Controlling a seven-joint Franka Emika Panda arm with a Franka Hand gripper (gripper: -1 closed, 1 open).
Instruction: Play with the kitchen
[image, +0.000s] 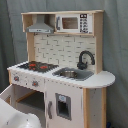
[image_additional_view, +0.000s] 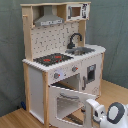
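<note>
On the wooden floor (image_additional_view: 115, 92), against a grey-green curtain backdrop (image_additional_view: 112, 25), stands the kitchen (image: 60, 65), tall, white w/ light-wood trim. Its counter (image: 102, 79) carries the black-red hob (image: 37, 65) at one end and the grey sink (image: 72, 74) w/ black tap (image: 84, 57) beside it; the rounded bare end of the counter lies past the sink, at the first exterior view's right. Behind the counter's back edge is a white tile-pattern wall (image: 57, 49); above it a grey hood (image: 41, 25) over the hob and a microwave (image: 74, 23) next to it. Two knobs (image_additional_view: 65, 72) sit on the front panel below the hob. Oven door (image_additional_view: 70, 102) w/ window hangs open, swung sideways and outward in the second exterior view. A cupboard door w/ dark insert (image: 63, 106) is below the sink, closed. Robot gripper (image_additional_view: 105, 114), white w/ black parts, is low in the second exterior view's bottom right corner, just beside the open oven door; whether its fingers are apart or together can't be told.
</note>
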